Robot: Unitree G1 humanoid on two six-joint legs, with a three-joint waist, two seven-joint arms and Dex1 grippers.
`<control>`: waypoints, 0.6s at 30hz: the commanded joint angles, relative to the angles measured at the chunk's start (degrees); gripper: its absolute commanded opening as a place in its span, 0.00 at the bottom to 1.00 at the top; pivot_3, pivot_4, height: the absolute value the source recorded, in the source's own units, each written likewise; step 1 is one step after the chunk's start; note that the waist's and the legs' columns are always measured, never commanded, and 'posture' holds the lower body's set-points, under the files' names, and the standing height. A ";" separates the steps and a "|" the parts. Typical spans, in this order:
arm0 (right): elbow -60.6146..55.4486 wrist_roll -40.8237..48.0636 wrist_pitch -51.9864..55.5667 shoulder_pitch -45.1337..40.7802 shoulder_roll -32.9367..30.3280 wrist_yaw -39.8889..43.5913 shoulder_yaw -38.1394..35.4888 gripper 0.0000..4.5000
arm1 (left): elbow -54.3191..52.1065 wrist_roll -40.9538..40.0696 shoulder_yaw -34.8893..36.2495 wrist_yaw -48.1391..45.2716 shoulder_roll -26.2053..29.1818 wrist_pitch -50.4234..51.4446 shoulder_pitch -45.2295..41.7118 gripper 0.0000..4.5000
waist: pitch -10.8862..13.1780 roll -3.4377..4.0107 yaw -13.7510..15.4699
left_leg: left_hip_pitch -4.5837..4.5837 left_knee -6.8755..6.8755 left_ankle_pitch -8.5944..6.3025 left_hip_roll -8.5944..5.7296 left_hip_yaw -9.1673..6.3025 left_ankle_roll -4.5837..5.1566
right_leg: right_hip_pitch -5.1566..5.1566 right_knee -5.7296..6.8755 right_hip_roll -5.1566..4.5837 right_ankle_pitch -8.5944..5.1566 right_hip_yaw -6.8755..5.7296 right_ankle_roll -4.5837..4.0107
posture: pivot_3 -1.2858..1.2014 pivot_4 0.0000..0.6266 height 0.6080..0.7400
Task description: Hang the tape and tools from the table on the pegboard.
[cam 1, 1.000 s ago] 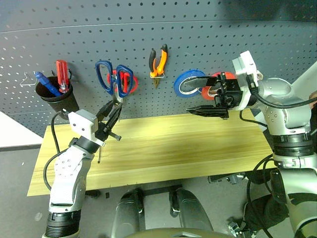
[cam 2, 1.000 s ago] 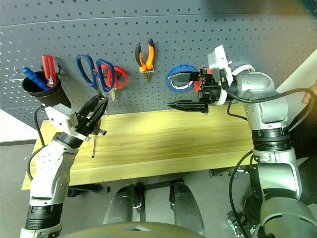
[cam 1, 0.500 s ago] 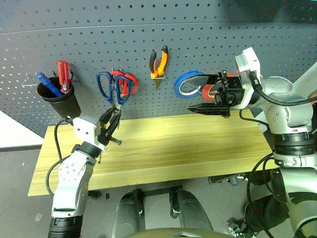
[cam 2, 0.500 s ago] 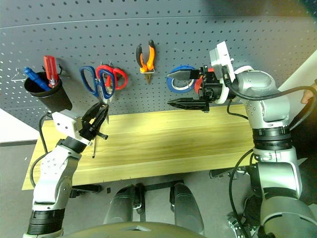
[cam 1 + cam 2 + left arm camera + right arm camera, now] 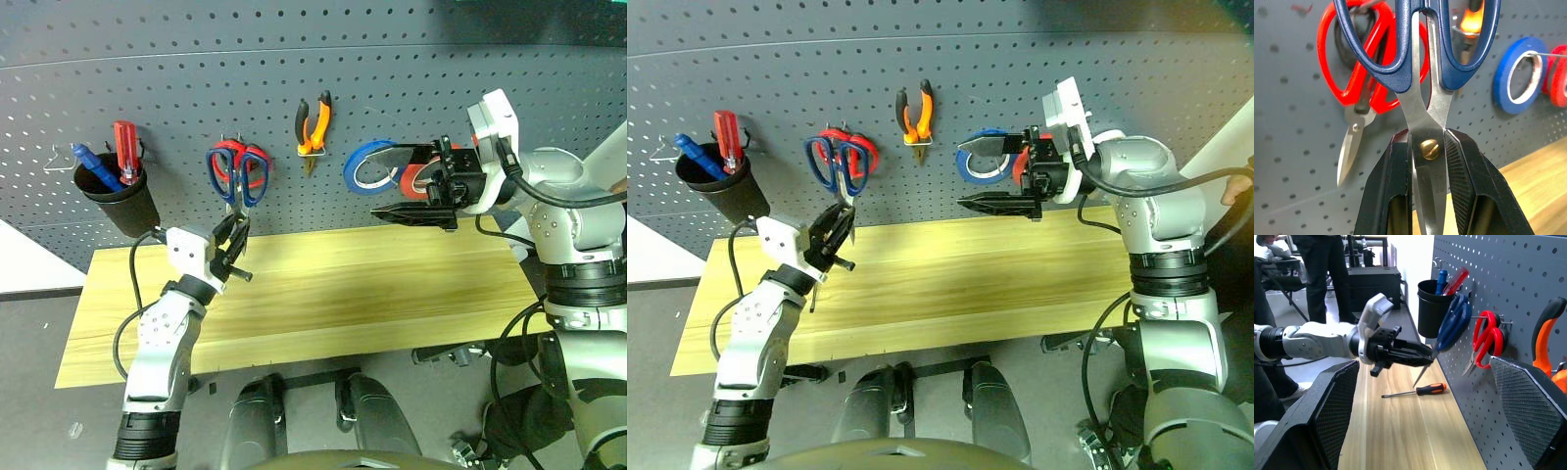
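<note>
Since my left jaws (image 5: 235, 238), clenched on the blue scissors (image 5: 1420, 73), have moved them over the red scissors (image 5: 257, 166) on the pegboard (image 5: 411, 98), hooking comes next, while my right jaws (image 5: 407, 186) wait wide open and the screwdriver (image 5: 1413, 390) lies on the tabletop (image 5: 392, 284).

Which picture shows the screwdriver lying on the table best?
The right wrist view: the screwdriver lies fully visible on the table, orange-and-black handle nearest the pegboard. In the right eye view, only its thin shaft peeks out beside the left arm.
</note>
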 commanded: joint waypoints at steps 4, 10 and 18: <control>-1.85 0.72 -0.79 -0.66 -0.84 -0.84 -1.99 1.00 | 2.28 1.00 -0.94 1.12 -0.23 1.83 -4.29 0.15 | 0.00 0.00 -0.01 | -0.01 0.11 0.00 0.00 -0.02 0.00 | 0.01 0.09 0.00 0.00 0.00 0.00 | 0.49 0.23 1.00; -2.42 0.58 -1.27 0.21 -0.29 -2.24 -1.88 1.00 | 5.81 1.80 0.07 3.08 -0.50 1.95 -9.05 0.48 | 0.00 0.00 -0.05 | 0.00 0.30 -0.01 0.03 -0.04 0.00 | 0.07 0.18 0.00 0.01 -0.01 0.01 | 0.49 0.22 1.00; -3.97 0.93 -1.36 1.92 -0.59 -3.30 -2.09 1.00 | 3.62 -2.19 1.40 1.21 -1.34 -0.10 -9.67 0.99 | -0.03 -0.01 -0.09 | -0.01 0.39 -0.01 0.04 -0.05 0.01 | 0.12 0.21 0.01 0.03 -0.02 0.04 | 0.49 0.22 1.00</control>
